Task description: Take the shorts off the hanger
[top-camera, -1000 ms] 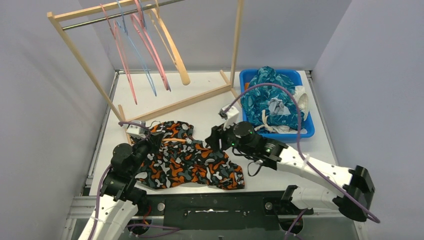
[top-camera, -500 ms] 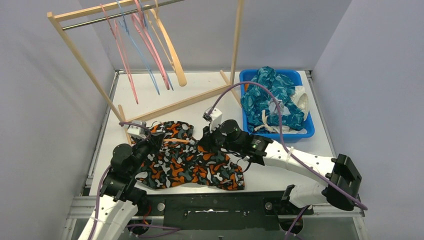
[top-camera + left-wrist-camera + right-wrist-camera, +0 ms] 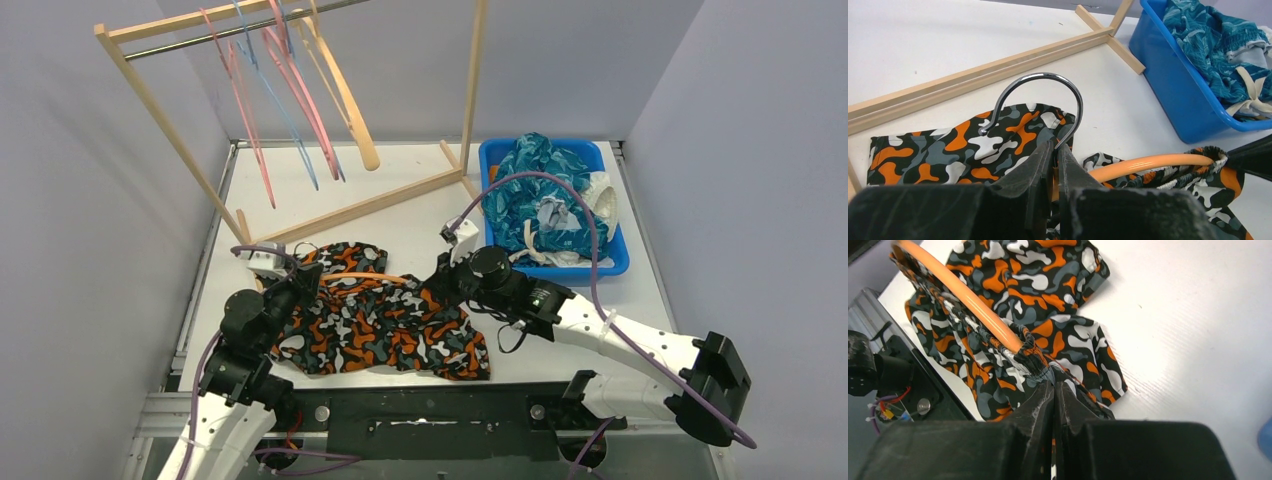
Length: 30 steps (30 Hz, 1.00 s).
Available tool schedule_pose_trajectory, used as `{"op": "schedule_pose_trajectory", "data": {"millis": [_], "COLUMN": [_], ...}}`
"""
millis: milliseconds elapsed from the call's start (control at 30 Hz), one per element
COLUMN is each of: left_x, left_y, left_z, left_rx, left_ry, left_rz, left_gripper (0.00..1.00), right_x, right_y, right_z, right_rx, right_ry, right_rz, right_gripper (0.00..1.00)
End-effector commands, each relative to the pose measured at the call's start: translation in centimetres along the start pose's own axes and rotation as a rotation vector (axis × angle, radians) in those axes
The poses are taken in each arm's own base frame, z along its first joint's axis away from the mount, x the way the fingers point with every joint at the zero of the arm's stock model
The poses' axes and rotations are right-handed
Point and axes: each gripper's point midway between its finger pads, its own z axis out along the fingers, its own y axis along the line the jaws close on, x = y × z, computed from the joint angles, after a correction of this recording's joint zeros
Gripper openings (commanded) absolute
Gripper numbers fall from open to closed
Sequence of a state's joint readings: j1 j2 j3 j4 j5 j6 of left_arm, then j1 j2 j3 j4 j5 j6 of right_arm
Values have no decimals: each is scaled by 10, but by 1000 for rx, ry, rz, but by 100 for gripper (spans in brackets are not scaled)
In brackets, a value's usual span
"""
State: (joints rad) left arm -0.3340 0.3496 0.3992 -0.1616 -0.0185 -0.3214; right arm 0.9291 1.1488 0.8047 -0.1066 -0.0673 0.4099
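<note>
Camouflage shorts point(image 3: 380, 325) on the bench point(image 3: 410, 225), not yet off the orange hanger point(image 3: 1148, 162).
My left claw point(image 3: 1055, 150) clamps the hanger's neck below the hook; my right claw point(image 3: 1054, 386) pinches the waistband at the hanger's tip. If the elastic snags there, my pull may drag the hanger loose or lose the fabric.

The camouflage fabric shorts point(image 3: 380, 330) are orange, black, grey and white. The curved plastic hanger point(image 3: 1148, 162) is orange
</note>
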Motion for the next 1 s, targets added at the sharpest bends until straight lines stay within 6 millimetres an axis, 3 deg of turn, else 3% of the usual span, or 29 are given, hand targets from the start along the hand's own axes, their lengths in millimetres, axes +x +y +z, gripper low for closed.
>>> {"op": "schedule_pose_trajectory", "data": {"millis": [0,133,333,500,600,667,967], "left_x": [-41,-47,-49,-53,-56,-59,-57], "left_y": [14,14,6,11,19,23,20], "left_z": [-10,-14,-15,-19,-24,-27,-25], "left_rx": [-105,-101,-58,-91,-133,-160,-144], "left_ry": [-140,-178,-184,-206,-221,-235,-223], "left_rz": [9,0,2,-10,-20,-28,-23], "left_gripper": [0,0,0,0,0,0,0], "right_x": [23,44,41,63,79,78,75], "right_y": [-32,-36,-18,-35,-57,-62,-37], "right_z": [-5,1,20,29,26,25,41], "right_rx": [127,122,11,75,166,176,44], "right_ry": [45,52,2,48,60,29,34], "right_rz": [8,47,81,67,99,121,165], "right_gripper": [0,0,0,0,0,0,0]}}
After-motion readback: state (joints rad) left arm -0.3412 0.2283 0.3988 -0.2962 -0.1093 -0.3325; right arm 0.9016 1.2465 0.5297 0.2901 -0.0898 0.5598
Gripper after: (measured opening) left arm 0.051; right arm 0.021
